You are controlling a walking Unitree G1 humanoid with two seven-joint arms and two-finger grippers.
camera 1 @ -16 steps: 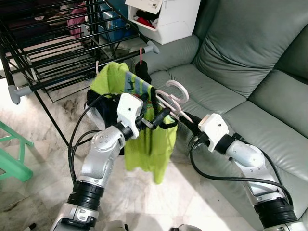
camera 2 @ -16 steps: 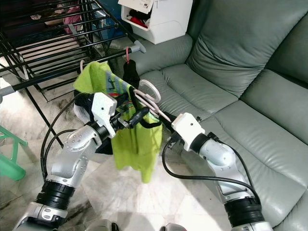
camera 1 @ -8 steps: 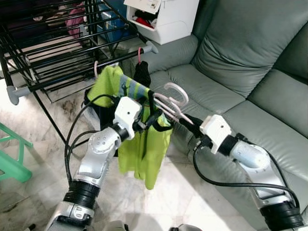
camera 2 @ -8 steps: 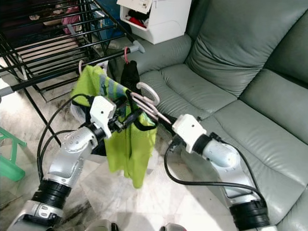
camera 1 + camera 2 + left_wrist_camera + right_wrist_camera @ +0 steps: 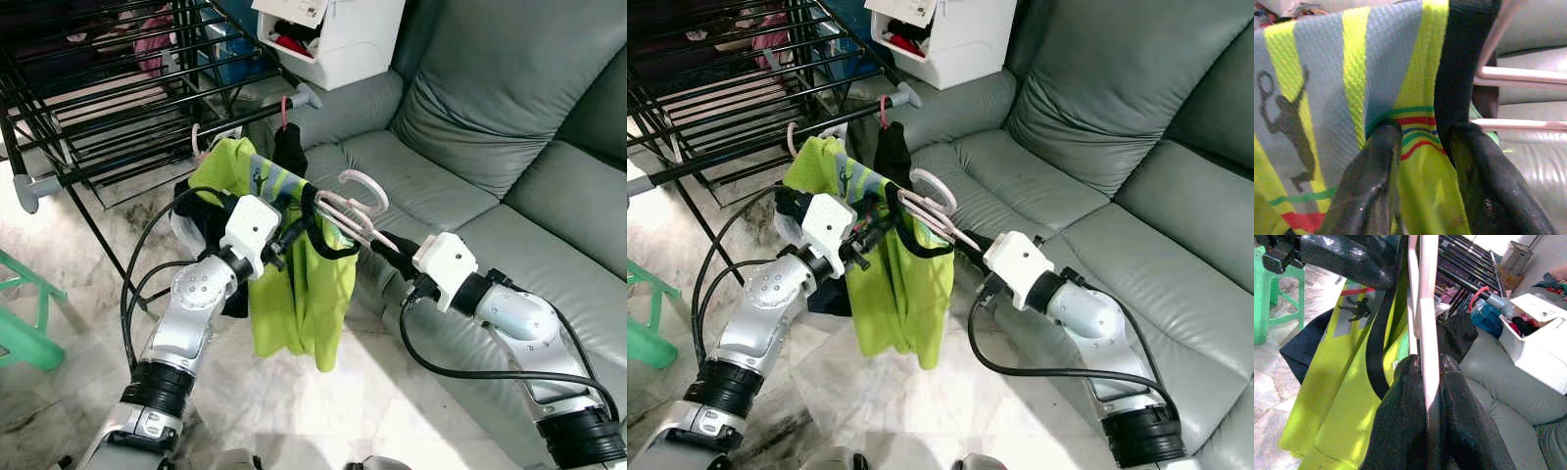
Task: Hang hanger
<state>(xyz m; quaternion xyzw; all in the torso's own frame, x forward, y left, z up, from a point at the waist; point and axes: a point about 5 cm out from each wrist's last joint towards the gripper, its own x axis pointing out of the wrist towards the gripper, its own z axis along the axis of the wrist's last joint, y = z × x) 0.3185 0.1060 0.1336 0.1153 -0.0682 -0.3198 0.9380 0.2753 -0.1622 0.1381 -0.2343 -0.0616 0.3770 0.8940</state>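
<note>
Hanger was held up between both arms in front of the robot, pale pink, its long axis running roughly from 10 o'clock down to 4 o'clock in the left eye view, hook end curling up near the middle. Right gripper was clamped on the pink bars at the 4 o'clock end, both black fingers pressed tight against the plastic in the right wrist view. Left gripper was open at the lime-green shirt at the shoulder near the black collar, fabric not pinched between its fingers (the left wrist view showed a blue panel with a tennis-player print beside the fingers). Shirt hung down from the hanger, clear of the floor, toward 6 o'clock. Drying rack rail, black with a grey end cap, lay at about 11 o'clock from the hook, apart from it and not touching; a red hook with a dark garment was already hanging on that rail, just beside the likely landing spot. Grey sofa lay at 2 o'clock behind the right arm. Judgement: the coming move depended on the hook's open side facing the rail, so the pair would need to travel toward 11 o'clock and lift over the bar; the left arm was nearer the rack, the right arm carried the hanger itself.
</note>
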